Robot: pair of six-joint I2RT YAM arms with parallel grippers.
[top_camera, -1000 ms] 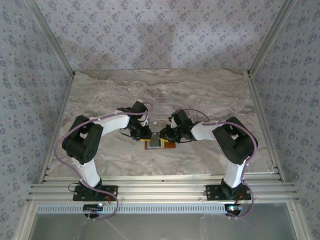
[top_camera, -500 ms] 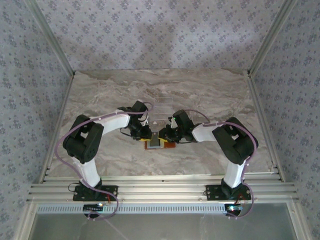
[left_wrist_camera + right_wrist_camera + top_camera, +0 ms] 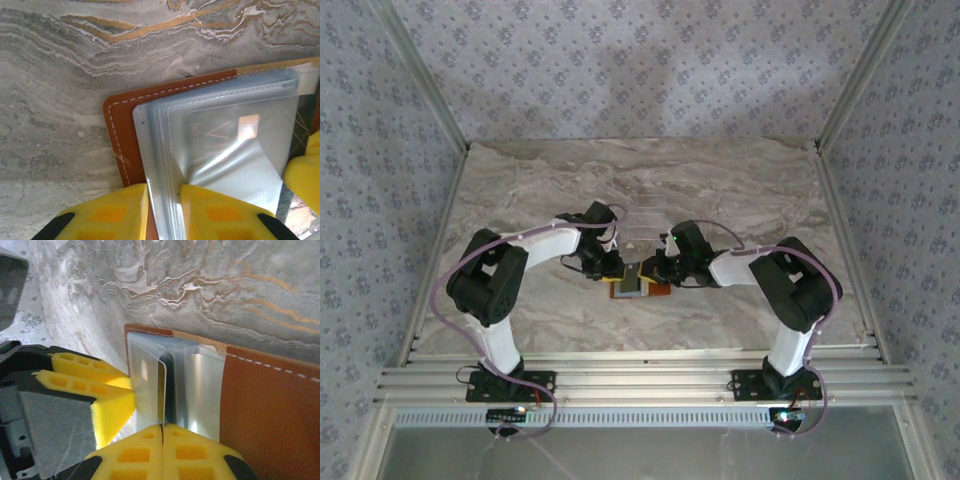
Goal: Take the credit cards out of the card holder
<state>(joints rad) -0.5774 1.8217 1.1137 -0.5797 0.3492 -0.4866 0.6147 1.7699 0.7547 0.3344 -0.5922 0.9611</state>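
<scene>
**K:** Two arms on the card holder [image 3: 658, 291]. Where is it sitting?

**M:** Middle of the marble worktop [image 3: 75, 75], between the two wrists. It's lying open with the brown leather down and the clear sleeves up. In the right wrist view one leather half lies flat and bare.

**K:** Left side?

**M:** Left fingers [image 3: 115, 215] are part open over the near part of the holder. The sleeve stack's left edge shows in the gap with a sliver of leather beside it, and the stack runs on under one yellow finger.

**K:** Right side?

**M:** Right fingers [image 3: 130, 455] are pressed together with one thin clear sleeve [image 3: 161, 385] pinched between them. That leaf stands upright off the stack while the others lie flat. The left fingers show just beside it in that view, apart from the right pair.

**K:** Cards?

**M:** One whitish credit card [image 3: 220, 140] is inside the holder, seen through the sleeves in the left wrist view. It has lettering and a small bright chip square. The top sleeve over it is bowed upward.

**K:** Is there a card in the pinched leaf?

**M:** Can't tell. There's a dark strip next to the upright leaf in the right wrist view, and I can't tell what that is either.
</scene>
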